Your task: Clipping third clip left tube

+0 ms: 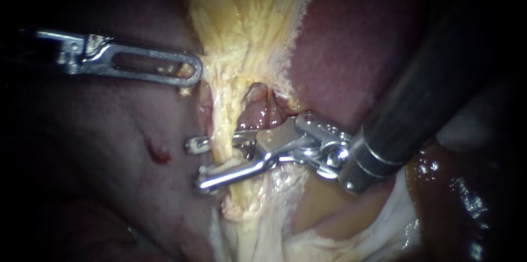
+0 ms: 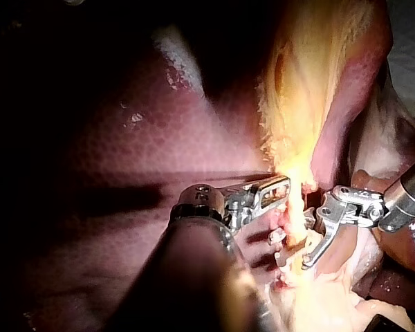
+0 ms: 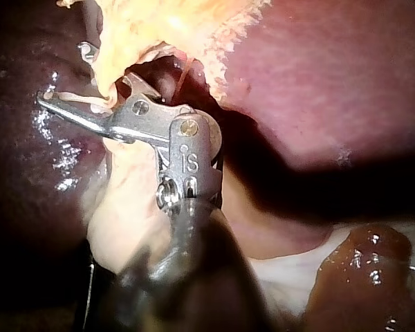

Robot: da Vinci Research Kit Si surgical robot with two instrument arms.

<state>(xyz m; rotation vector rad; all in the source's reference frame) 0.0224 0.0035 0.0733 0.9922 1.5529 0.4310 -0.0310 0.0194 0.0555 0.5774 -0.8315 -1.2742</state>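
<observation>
At the tube: my right instrument [image 1: 195, 164] straddles the yellow tube [image 1: 223, 140], jaws apart with one on either side of it. Above the tube, my left instrument [image 1: 189, 73] is clamped on the edge of the yellow tissue [image 1: 247, 20], holding it taut. The jaws are best squared across the tube, both tips past it, before closing. Count: two instruments, one tube, no seated clip I can make out.

The only markings to be seen are one on the metal wrist of the left instrument, in the left wrist view, and a small stamped mark on the metal wrist of the right instrument [image 3: 66, 77], in the right wrist view, on the flat face behind its jaws and between two round pins. No label, brand, number or sign can be read on the tissue [image 3: 346, 83] in any view.
</observation>
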